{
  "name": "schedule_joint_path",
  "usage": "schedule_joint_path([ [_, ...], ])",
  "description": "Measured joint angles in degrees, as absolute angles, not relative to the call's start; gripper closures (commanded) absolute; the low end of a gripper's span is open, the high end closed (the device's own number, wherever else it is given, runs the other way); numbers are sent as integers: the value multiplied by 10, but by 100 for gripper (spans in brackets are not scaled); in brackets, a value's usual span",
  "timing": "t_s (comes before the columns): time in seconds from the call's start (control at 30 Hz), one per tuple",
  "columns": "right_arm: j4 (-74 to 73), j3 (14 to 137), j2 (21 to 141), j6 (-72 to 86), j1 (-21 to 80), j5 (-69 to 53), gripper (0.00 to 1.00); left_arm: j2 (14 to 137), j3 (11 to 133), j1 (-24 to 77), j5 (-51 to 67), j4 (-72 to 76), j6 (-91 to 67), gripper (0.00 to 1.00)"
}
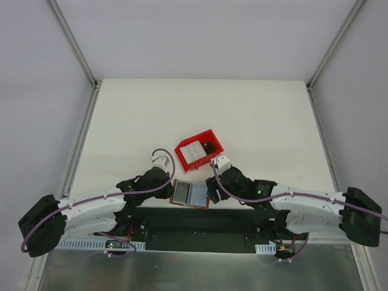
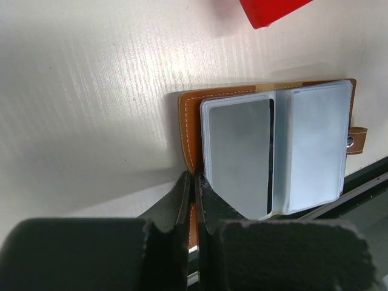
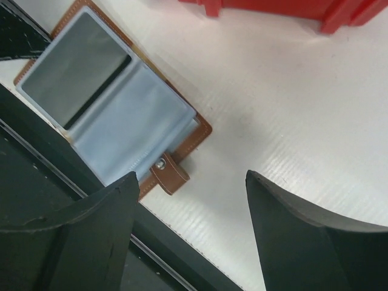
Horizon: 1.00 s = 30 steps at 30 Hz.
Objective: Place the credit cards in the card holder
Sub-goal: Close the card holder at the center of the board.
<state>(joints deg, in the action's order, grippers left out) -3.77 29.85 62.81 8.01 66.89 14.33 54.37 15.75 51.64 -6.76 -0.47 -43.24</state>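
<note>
The brown card holder (image 1: 189, 194) lies open at the table's near edge, its pale grey-blue sleeves facing up. It also shows in the left wrist view (image 2: 189, 121) and the right wrist view (image 3: 121, 115). A grey card (image 2: 239, 154) sits in its left sleeve. My left gripper (image 2: 195, 179) is shut on the holder's brown left cover edge. My right gripper (image 3: 191, 179) is open and empty, just right of the holder's snap strap (image 3: 170, 173). Whitish credit cards (image 1: 191, 154) lie in the red tray.
The red plastic tray (image 1: 209, 136) stands just beyond the holder, tilted; its edge shows in both wrist views (image 2: 270, 11) (image 3: 273, 9). The black base rail (image 1: 194, 218) runs right along the holder's near side.
</note>
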Motion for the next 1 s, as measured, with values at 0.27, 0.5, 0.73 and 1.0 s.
schedule_joint_path([
  [0.27,-67,263,552,71,667,152,23,531,165,516,-76,-33,-434,100],
  [0.5,-46,226,480,30,666,151,24,509,165,515,-88,-60,-434,100],
  [0.73,-48,208,481,-34,661,165,27,507,165,513,-103,-67,-434,100],
  [1.0,-42,204,485,-65,634,153,31,510,166,513,-123,-68,-434,100],
])
